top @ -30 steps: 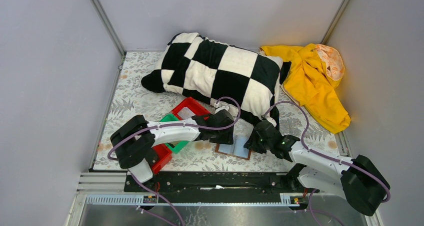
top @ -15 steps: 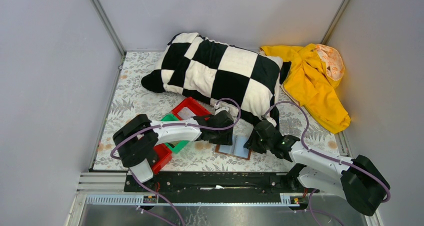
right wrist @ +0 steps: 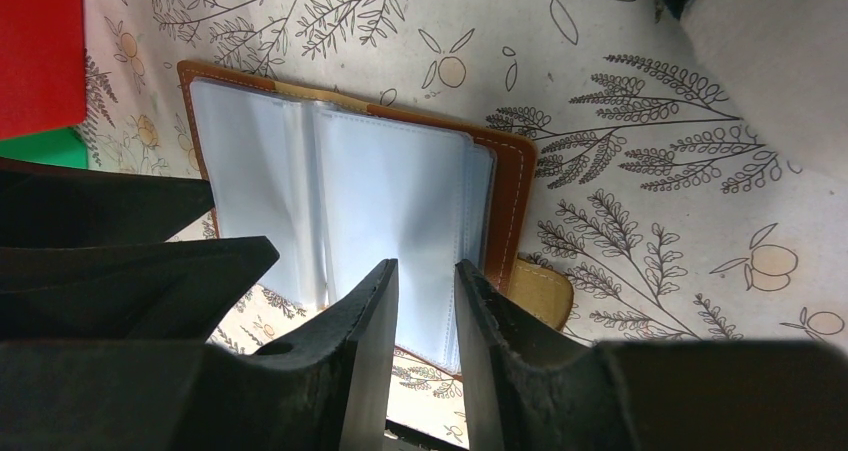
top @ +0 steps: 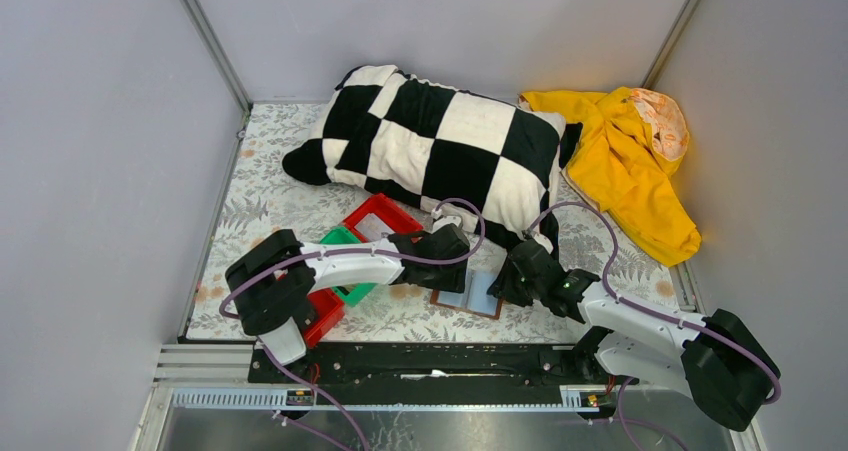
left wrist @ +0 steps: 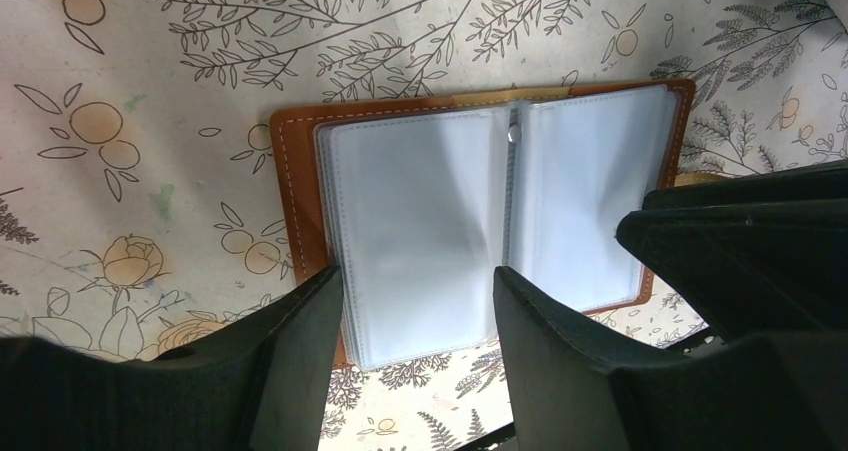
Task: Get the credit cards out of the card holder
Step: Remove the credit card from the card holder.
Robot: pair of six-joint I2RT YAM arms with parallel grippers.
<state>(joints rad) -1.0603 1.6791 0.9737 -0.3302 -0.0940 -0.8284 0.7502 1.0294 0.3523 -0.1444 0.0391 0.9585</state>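
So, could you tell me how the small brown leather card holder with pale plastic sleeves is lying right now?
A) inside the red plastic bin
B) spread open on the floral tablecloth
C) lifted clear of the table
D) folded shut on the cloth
B: the card holder lies spread open on the floral tablecloth, both sleeve pages facing up.

brown card holder point(left wrist: 480, 221), open flat, clear sleeves

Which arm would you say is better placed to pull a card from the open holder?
Right, probably: the right tool hangs, fingers narrowly apart, over the card holder's sleeve edge, ready to pinch. The left tool is spread wide astride the other page, better for pinning it.
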